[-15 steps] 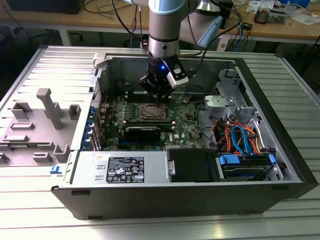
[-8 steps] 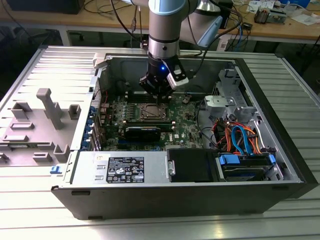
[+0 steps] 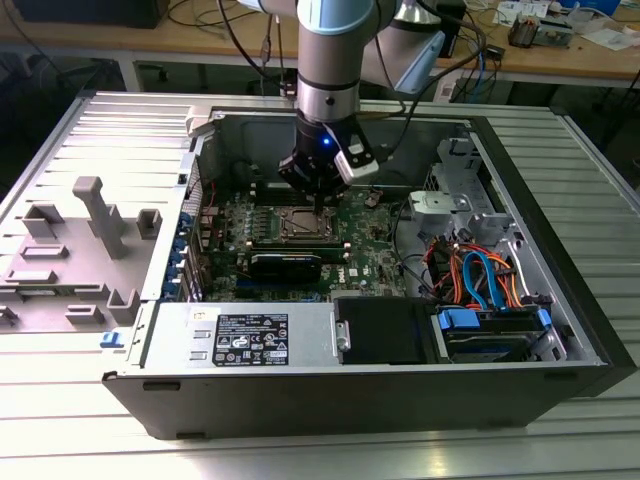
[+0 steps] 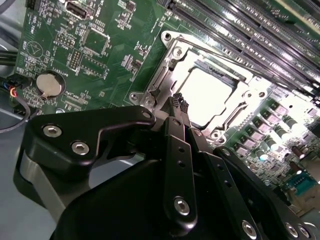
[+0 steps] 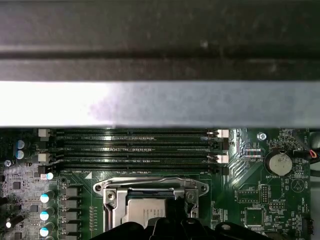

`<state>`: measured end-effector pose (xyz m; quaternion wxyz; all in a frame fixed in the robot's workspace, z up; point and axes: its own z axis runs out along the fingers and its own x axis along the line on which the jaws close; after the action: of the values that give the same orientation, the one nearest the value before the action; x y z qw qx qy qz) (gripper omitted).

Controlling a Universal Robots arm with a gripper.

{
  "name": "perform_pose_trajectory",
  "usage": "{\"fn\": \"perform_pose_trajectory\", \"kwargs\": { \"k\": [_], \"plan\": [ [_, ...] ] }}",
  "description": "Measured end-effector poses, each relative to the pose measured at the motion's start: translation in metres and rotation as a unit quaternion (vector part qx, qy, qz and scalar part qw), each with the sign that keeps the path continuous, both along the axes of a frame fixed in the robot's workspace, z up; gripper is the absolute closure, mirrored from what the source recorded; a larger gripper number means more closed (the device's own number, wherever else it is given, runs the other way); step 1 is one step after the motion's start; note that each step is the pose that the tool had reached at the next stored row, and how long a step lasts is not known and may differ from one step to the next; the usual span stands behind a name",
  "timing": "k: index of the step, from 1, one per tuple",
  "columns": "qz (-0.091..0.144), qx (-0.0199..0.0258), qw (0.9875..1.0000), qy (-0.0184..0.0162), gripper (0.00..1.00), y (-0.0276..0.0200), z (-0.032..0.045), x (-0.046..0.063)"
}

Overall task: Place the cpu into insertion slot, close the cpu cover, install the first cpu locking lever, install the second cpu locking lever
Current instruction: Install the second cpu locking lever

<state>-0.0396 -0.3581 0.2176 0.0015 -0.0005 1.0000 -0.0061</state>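
In the exterior view, the black gripper (image 3: pixel 318 196) hangs just above the small square metal-rimmed insertion slot (image 3: pixel 300 226) on the green motherboard (image 3: pixel 345 245), inside the open grey computer case (image 3: pixel 520 375).

In the second wrist view, the gripper's fingers (image 4: pixel 176 106) are pressed together, at the edge of the thin silver cpu cover (image 4: pixel 172 65), which lies closed around the silvery square cpu (image 4: pixel 210 95).

In the first wrist view, long black memory slots (image 5: pixel 135 147) run beside the socket.
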Motion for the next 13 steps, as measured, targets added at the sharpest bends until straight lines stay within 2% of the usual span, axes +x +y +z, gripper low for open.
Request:
{"fn": "perform_pose_trajectory", "kwargs": {
  "k": [7, 13],
  "plan": [
    [0.0, 0.0001, 1.0, 0.0, 0.89, -0.0014, 0.0045, 0.0],
    [0.0, 0.0, 1.0, 0.0, 0.89, -0.0015, 0.0144, 0.0]
  ]
}}
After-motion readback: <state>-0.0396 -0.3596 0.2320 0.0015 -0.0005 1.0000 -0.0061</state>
